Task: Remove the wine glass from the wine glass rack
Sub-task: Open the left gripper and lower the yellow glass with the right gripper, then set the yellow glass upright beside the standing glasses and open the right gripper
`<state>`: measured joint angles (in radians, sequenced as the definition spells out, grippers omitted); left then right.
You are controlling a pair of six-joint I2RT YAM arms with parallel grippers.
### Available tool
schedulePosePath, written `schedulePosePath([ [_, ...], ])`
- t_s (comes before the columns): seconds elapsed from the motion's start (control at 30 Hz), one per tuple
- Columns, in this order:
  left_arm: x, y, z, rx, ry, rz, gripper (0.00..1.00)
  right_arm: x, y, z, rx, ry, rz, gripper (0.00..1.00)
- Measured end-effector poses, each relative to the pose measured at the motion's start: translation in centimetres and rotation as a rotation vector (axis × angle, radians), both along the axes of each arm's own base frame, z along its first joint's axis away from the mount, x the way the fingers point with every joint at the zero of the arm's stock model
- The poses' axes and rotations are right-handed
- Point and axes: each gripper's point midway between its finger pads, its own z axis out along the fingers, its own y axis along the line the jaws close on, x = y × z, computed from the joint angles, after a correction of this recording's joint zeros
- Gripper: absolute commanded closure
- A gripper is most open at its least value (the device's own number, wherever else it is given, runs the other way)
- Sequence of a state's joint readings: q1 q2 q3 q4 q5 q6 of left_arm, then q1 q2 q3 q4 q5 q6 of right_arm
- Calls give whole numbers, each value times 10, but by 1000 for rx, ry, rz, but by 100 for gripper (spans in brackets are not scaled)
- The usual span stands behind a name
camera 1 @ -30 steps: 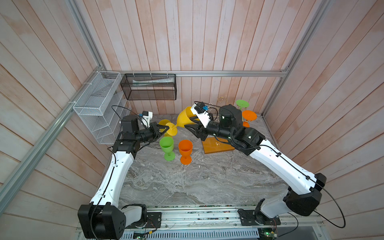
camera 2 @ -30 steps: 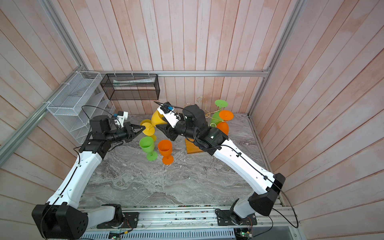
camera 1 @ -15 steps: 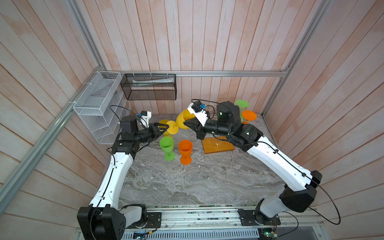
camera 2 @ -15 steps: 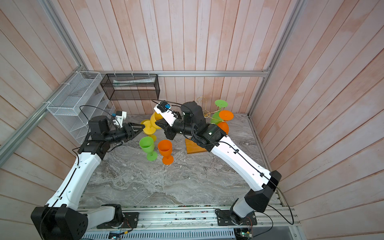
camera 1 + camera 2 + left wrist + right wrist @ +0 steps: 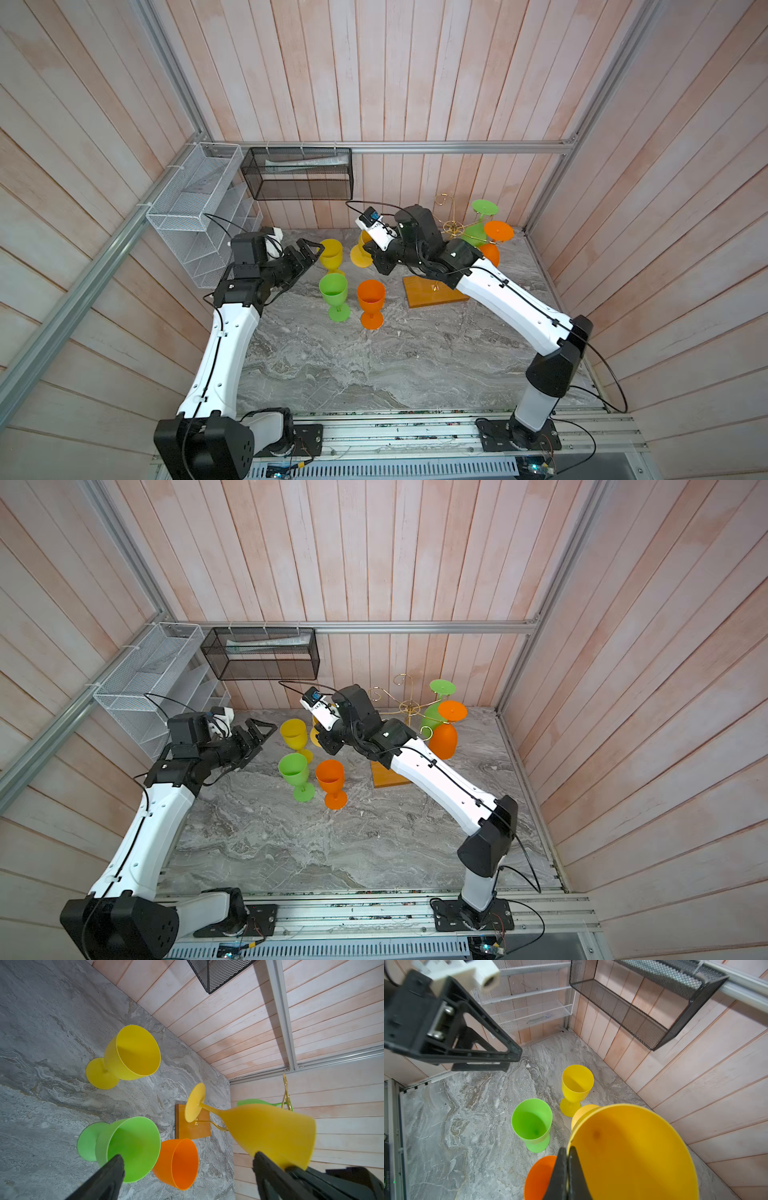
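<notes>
Yellow wine glass (image 5: 633, 1147): clear of the wine glass rack (image 5: 455, 226), tilted above the marble tabletop (image 5: 332, 365), rim pinched in the closed right gripper (image 5: 568, 1150). Rack: gold wire, wooden base (image 5: 428, 293), green glass (image 5: 473, 235) and orange glass (image 5: 498, 231) hanging inverted. Left gripper (image 5: 312, 258): jaws wide, empty, held high, clear of upright yellow glass (image 5: 331, 255) on the tabletop

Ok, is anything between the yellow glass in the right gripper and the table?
Nothing visible lies under the held yellow glass, but the standing yellow glass stands right beside its foot, with the green glass and orange glass close by.
</notes>
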<state>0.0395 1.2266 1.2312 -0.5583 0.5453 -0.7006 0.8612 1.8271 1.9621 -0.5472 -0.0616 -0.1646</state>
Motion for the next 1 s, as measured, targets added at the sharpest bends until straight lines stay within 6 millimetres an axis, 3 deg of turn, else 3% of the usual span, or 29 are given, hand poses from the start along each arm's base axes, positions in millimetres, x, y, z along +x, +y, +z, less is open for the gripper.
schedulePosePath([
  [0.23, 2, 11, 6, 46, -6, 48, 1, 29, 22, -43, -82, 61, -20, 100],
  [0.47, 3, 31, 1, 65, 17, 117, 1, 47, 26, -88, -154, 126, -38, 100],
  [0.93, 3, 49, -13, 66, 51, 169, 0, 60, 36, -151, -233, 196, -47, 100],
  [1.0, 3, 51, -15, 65, 55, 175, 0, 60, 36, -155, -241, 201, -48, 91],
])
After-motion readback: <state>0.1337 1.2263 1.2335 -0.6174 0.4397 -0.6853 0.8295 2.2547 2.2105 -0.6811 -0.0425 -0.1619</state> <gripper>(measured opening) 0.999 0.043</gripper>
